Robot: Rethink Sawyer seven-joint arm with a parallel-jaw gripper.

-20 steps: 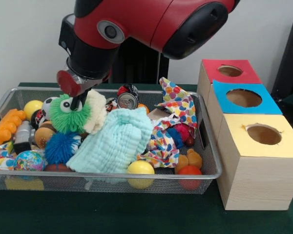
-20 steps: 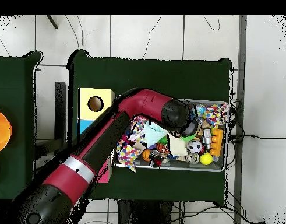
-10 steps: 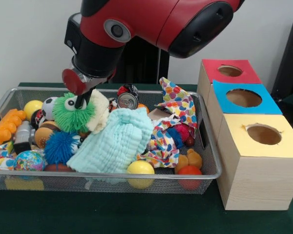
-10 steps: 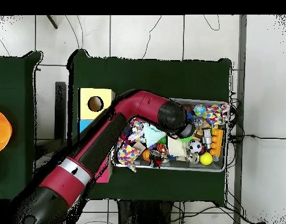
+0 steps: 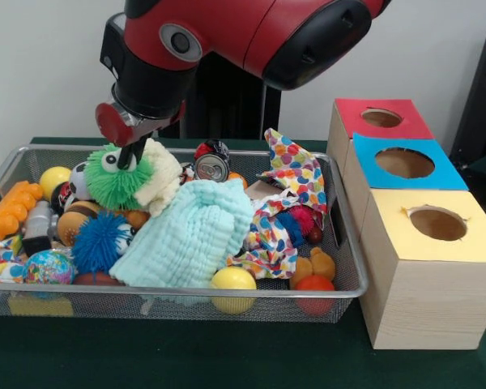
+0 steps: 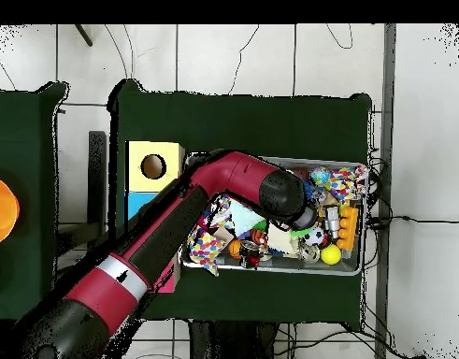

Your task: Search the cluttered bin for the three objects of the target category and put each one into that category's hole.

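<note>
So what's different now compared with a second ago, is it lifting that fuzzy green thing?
No. The gripper, shut on the green fuzzy toy, has shifted a little at the same height, and the toy has moved with it. The mint cloth, the can and the three boxes stayed put.

The bin (image 5: 350, 267) of toys sits left of 3 boxes (image 5: 425, 259).

Green fuzzy toy (image 5: 113, 180), mint cloth (image 5: 190, 235), polka-dot cloth (image 5: 296, 174), red/blue/yellow-topped boxes (image 5: 425, 267).
</note>
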